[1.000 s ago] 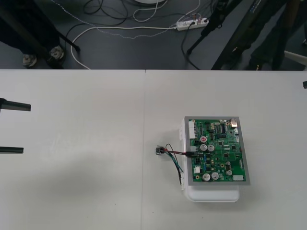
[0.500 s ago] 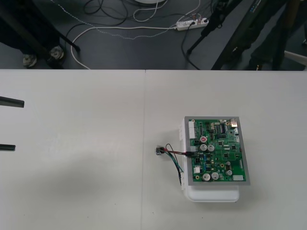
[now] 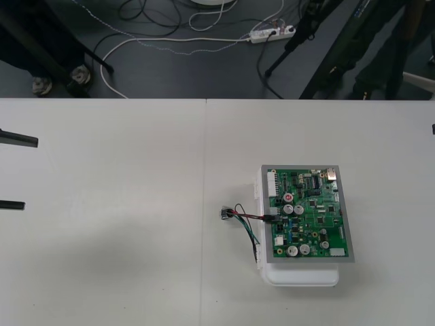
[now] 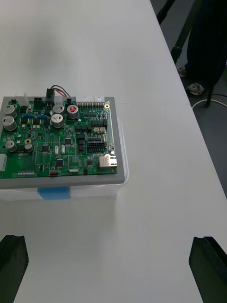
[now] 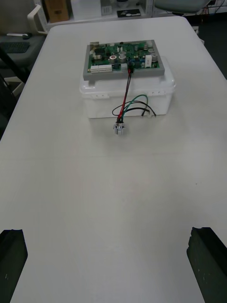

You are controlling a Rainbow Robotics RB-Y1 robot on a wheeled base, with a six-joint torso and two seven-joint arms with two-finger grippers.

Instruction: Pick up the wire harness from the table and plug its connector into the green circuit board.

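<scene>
Left gripper (image 3: 30,173) pulled back a bit to worktop's (image 3: 122,258) left edge, fingers (image 3: 13,138) wide apart, empty. Right gripper (image 4: 109,238) off to board's (image 3: 309,210) right, spread wide too, empty. Harness (image 3: 245,219) plug (image 3: 270,219) sits in board's left edge; socket (image 3: 223,213) lies on worktop beside base (image 3: 302,275).

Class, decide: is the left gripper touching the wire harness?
Apart. Front view: the left gripper sits at the table's left edge, far from the wire harness.
</scene>
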